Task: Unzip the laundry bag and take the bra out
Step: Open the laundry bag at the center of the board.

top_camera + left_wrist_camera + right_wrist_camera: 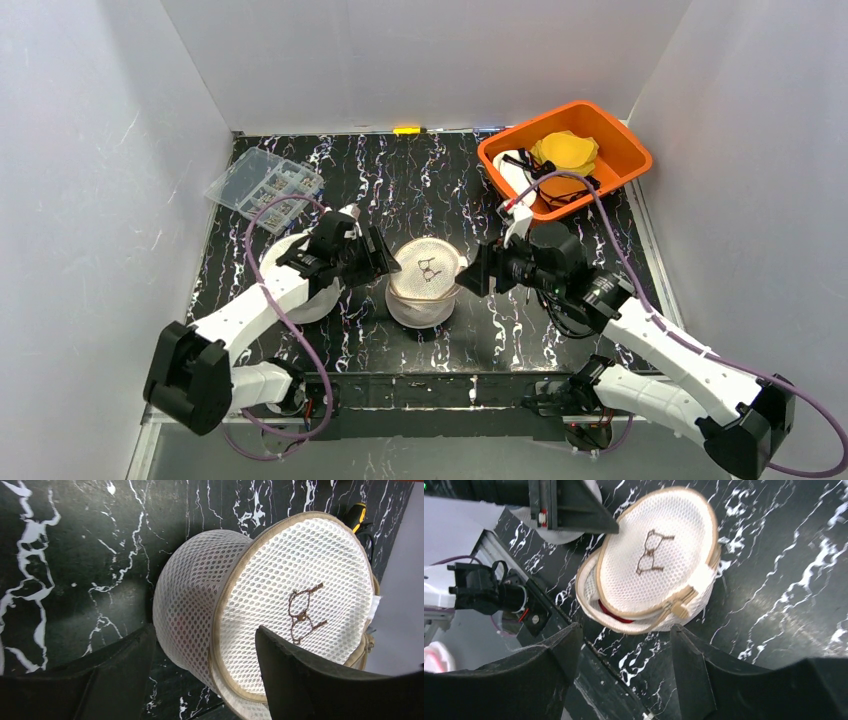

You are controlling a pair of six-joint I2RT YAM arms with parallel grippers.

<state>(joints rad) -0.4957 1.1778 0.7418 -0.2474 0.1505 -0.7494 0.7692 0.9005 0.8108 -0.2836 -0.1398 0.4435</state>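
Laundry bag [425,283] as the reference point: round, white mesh with beige trim, standing on the black marbled surface [410,190], with a brown bra drawing [429,268] on its flat top. Zipper partly undone along the near side of the bag, the beige zipper pull [679,611] on the side facing the right arm. Red cloth [615,616] visible through the open gap, inside the bag.

Left tool [386,262] just left of the bag, fingers spread wide, nothing held; not possible to tell if touching the mesh or not. Right tool [480,277] just right of the bag, fingers also spread wide, empty, a little apart from the bag.

Orange bin [628,140] behind and to the right of the bag, a yellow item [566,150] in it. Clear plastic box [264,184] behind and to the left of the bag. Both well apart from the bag.
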